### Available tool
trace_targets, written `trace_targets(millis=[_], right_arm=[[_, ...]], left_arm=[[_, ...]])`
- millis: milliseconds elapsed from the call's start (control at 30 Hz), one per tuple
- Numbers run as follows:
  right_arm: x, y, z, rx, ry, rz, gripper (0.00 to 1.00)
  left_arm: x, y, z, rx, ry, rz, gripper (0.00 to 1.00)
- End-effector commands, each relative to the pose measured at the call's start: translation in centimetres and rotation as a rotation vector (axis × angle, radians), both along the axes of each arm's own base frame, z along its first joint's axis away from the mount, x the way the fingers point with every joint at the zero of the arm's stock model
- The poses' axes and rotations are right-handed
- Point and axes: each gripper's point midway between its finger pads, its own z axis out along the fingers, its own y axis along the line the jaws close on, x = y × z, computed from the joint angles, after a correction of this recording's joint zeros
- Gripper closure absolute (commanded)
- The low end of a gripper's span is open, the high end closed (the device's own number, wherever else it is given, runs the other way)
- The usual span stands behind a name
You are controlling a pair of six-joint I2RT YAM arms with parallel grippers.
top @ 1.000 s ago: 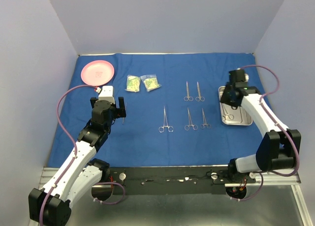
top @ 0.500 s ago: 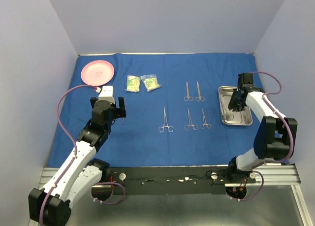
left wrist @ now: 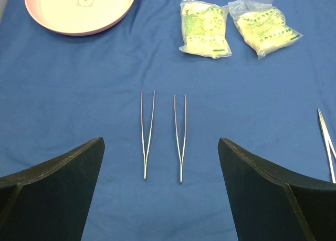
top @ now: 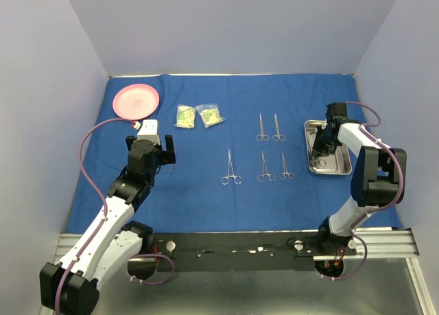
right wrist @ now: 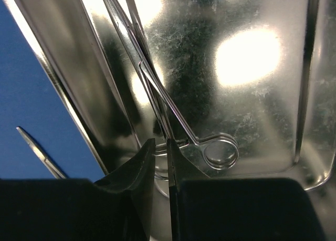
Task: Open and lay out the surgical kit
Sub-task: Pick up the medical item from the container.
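The royal-blue cloth point(top: 206, 191) lies spread flat. On it rest several forceps point(top: 265, 167) in two rows and two yellow-green packets point(top: 185, 116) point(left wrist: 203, 28). Two thin tweezers point(left wrist: 147, 131) point(left wrist: 180, 136) lie side by side just ahead of my left gripper point(left wrist: 160, 141), which hangs open above the cloth point(left wrist: 79, 94). The steel tray point(top: 341, 165) point(right wrist: 262, 94) sits at the right. My right gripper point(right wrist: 160, 141) is down inside it, its jaws still slightly open at the shank of a forceps point(right wrist: 157, 87) close to the ring handle.
A pink plate point(top: 136, 100) point(left wrist: 79, 7) sits at the cloth's far left corner. Pale walls close in the back and both sides. One forceps tip point(right wrist: 39, 152) lies on the cloth just left of the tray.
My right gripper has dropped into the tray and its jaws have narrowed at a forceps. The left arm has stayed put.
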Motion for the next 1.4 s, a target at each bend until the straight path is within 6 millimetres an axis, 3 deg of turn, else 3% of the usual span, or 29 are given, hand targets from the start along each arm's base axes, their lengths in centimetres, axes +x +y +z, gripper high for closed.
trace_targets(millis=[0,300,500,700,800,1367], right_arm=[[0.8,-0.1,-0.7,-0.007,0.015,0.022,0.78],[-0.1,-1.4,-2.1,-0.113,0.105,0.005,0.78],[-0.1,-2.3,-1.4,-0.175,0.117,-0.020,0.78],[1.7,-1.6,1.4,-0.141,0.010,0.006,0.78],[2.0,-1.3,1.5,-0.129,0.013,0.023,0.78],[0.9,-0.2,-2.4,-0.062,0.134,0.080,0.79]], left_arm=[[0.2,0.0,0.5,-0.002,-0.021,0.003,0.02],[0.2,0.0,0.6,-0.004,-0.025,0.003,0.02],[0.2,0.0,0.7,-0.004,-0.027,0.003,0.02],[0.2,-0.1,0.7,-0.004,-0.028,0.001,0.02],[0.2,-0.1,0.6,-0.004,-0.026,0.000,0.02],[0.2,0.0,0.7,-0.001,-0.030,0.002,0.02]])
